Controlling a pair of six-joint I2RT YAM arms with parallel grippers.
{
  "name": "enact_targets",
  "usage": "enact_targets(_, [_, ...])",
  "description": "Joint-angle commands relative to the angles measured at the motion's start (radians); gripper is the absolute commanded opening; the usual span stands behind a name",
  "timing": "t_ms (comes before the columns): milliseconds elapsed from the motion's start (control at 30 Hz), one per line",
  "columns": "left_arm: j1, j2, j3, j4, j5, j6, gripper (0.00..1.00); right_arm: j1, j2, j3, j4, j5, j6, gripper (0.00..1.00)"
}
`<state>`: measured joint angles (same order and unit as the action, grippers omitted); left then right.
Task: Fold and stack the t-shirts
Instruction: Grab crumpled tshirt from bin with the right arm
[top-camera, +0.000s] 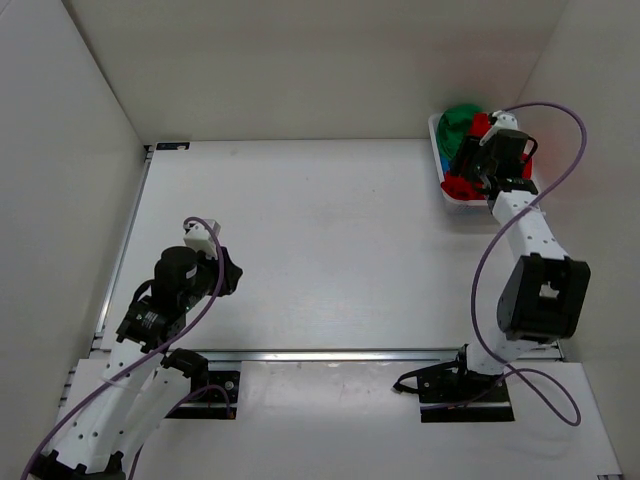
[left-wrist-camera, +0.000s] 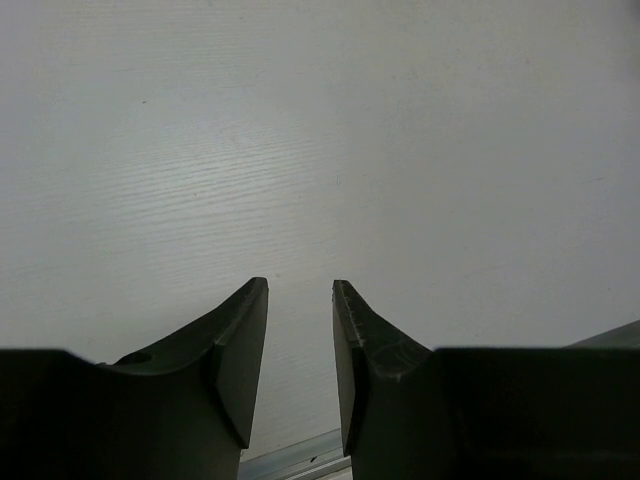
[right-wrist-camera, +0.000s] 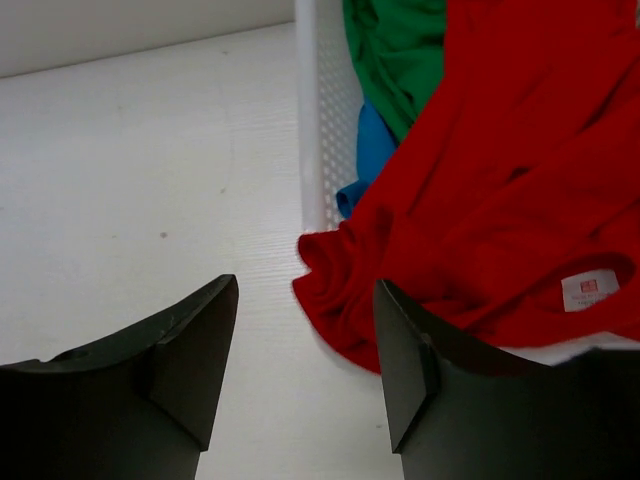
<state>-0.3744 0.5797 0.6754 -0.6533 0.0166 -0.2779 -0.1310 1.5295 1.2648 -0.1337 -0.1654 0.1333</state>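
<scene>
Clearly, the task has barely begun: nothing is folded and nothing is stacked. All three shirts lie crumpled together in the basket at the far right of the table. The red shirt is on top with its neck label showing, and one bunched edge spills over the basket's wall. The green shirt sits behind it, deeper in the basket. Only a small fold of the blue shirt peeks out between the two, against the perforated wall.

The right gripper hangs at the basket's edge, just above the spilled red edge, with its jaws apart and no cloth pinched between them. By my reading it is set to take the red shirt, but no grasp is made yet. The left gripper is well apart from all this, over bare table at the near left. Its jaws are parted by a narrow gap and hold nothing.

Everything is left to do: each shirt has to be pulled out, spread flat, folded and laid on the others. Where the stack should go I cannot tell.
</scene>
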Motion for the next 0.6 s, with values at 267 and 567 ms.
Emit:
enact_targets(267, [0.063,-0.001,-0.002,0.02,0.023,0.002,0.44,-0.002,0.403,0.387,-0.194,0.194,-0.012,0.56])
enact_targets(567, [0.045,-0.007,0.0,0.023,-0.004,-0.014,0.45,-0.044,0.365,0.431,-0.261,0.075,0.109,0.0])
